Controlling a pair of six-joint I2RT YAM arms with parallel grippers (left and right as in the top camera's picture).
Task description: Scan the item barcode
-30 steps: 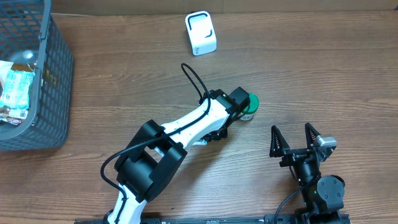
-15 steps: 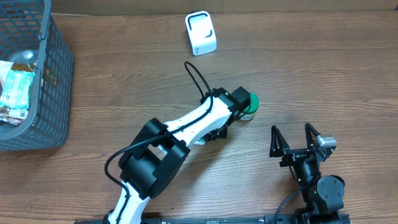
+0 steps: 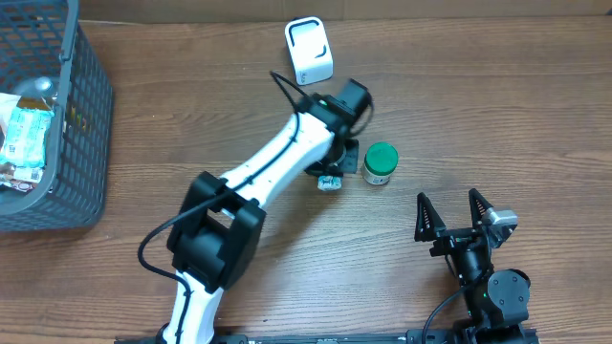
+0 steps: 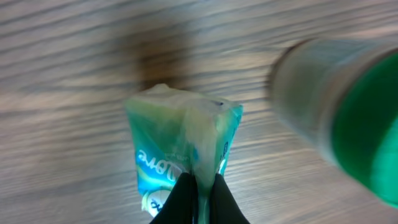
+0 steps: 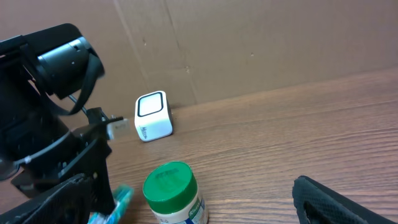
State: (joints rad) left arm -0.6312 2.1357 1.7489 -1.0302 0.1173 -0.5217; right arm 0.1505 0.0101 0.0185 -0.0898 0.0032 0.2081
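Reaching diagonally over the table (image 3: 497,105) from its base at the near left edge: the left arm (image 3: 277,162), white links and black joints. Its elbow block sits low near the front and its forearm stretches up and to the right. The wrist ends just below the barcode scanner (image 3: 309,51), pointing downward.

Left pincer (image 4: 200,186): both fingers pressed together, clamped on the near edge of a small green-and-white soft packet (image 4: 180,137). The wrist camera shows the wrapper pinched to a crease between the tips. Whether the packet rests on the wood or hangs just above it cannot be told.

Packet, location: from overhead it lies under the left wrist, at the middle of the table. It is just left of the jar and apart from the scanner behind it.

Jar (image 3: 381,162): green lid, pale body, upright, beside the packet but not touching it.

Barcode scanner: small white box with a dark-rimmed window, at the far edge of the table against the cardboard wall.

Right arm (image 3: 488,277): folded at the near right corner, well apart from everything else. Right pincer (image 3: 451,212): fingers spread wide, nothing between them.

Basket (image 3: 91,115): dark mesh, far left, holding several wrapped goods (image 3: 24,134).
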